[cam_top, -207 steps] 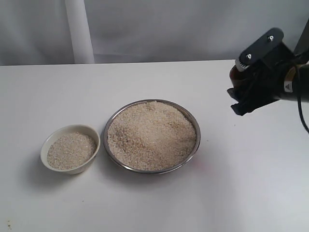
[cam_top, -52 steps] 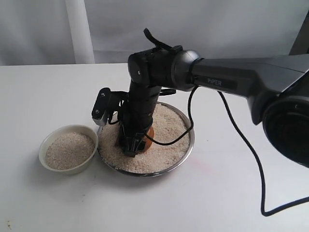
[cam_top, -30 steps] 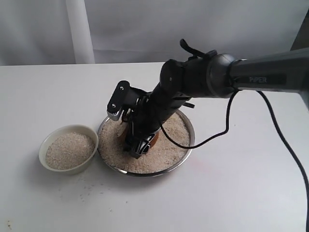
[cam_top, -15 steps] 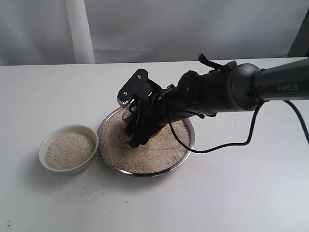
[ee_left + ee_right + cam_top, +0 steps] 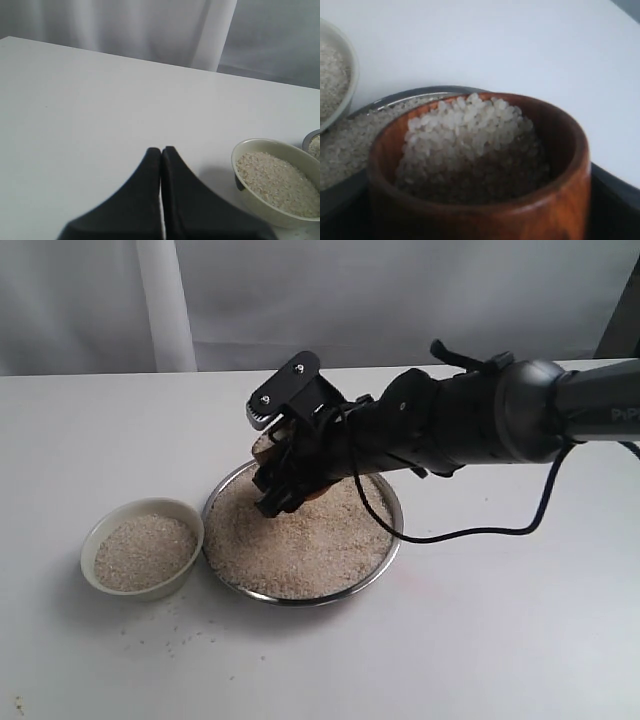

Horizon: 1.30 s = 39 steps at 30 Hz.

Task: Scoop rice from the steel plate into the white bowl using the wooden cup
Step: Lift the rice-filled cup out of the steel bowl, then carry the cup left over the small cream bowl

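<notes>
since half a second ago the right gripper point(image 5: 283, 480) has risen off the heap and drawn toward the far rim of the steel plate point(image 5: 300, 598), carrying the wooden cup point(image 5: 485, 215) clamped between its jaws, mouth up with a mound of rice point(image 5: 470, 135) inside. the cup hangs just above the grains left in the plate, while the white bowl point(image 5: 98, 538), part full itself, stands just beside the plate's left edge with loose grains point(image 5: 170, 635) scattered on the white table point(image 5: 500, 640) in front. the left gripper point(image 5: 161, 151) sits near the bowl, fingertips pressed together on nothing.
</notes>
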{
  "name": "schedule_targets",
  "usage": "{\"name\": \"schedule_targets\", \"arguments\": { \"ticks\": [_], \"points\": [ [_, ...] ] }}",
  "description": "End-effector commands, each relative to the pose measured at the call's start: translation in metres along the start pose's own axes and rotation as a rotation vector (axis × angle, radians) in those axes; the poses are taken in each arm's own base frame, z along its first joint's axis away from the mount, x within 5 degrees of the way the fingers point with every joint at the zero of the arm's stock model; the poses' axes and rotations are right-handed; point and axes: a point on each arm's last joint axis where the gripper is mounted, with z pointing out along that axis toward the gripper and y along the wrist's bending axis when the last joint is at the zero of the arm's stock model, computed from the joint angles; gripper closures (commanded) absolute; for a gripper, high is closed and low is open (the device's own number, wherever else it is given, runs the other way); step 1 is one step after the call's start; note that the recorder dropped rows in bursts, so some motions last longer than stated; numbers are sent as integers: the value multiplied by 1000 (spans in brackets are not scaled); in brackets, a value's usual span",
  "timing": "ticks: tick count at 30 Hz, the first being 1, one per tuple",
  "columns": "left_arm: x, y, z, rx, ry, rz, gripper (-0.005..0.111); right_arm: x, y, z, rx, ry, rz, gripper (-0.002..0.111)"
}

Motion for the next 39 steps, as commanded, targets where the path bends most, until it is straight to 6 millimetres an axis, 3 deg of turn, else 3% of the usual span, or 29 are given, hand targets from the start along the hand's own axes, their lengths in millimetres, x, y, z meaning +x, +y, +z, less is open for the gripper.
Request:
{"name": "schedule_targets", "arguments": {
  "ticks": [1, 7, 13, 23, 32, 39],
  "points": [
    [-2, 0, -1, 2, -12, 1, 107, -16, -7, -20, 35, -62, -55, 108],
    [-2, 0, -1, 2, -12, 1, 107, -27, 0, -30, -71, -61, -118, 108],
    [-2, 0, -1, 2, -12, 1, 107, -55, -1, -39, -126, -114, -167, 108],
    [-2, 0, -1, 2, -12, 1, 107, -91, 13, -49, -264, -31, -523, 108],
    [-2, 0, -1, 2, -12, 1, 107, -130, 39, -20, -223, 40, -754, 108],
    [-2, 0, -1, 2, -12, 1, 107, -120, 84, 20, -194, 139, -987, 108]
  ]
}}
